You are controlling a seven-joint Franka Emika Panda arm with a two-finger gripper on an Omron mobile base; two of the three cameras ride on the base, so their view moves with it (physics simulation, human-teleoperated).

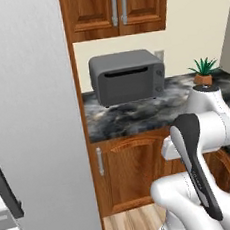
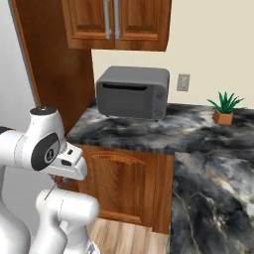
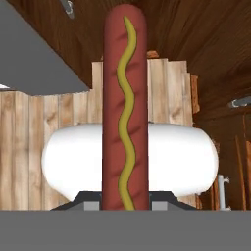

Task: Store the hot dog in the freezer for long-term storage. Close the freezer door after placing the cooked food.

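Above the wooden floor [image 3: 14,147], the hot dog [image 3: 124,108] lies crosswise to the gripper's fingers.

The long reddish-brown hot dog with a wavy yellow mustard line [image 3: 124,108] runs out of the hand view at the bottom, so the grip on it is hidden. In the right base view it is a thin sliver [image 2: 52,190] under the white arm, too small to read. The tall grey freezer door [image 1: 32,125] is cut off by the frame's top and left edges, its dark handle [image 1: 6,186] perhaps only partly seen.
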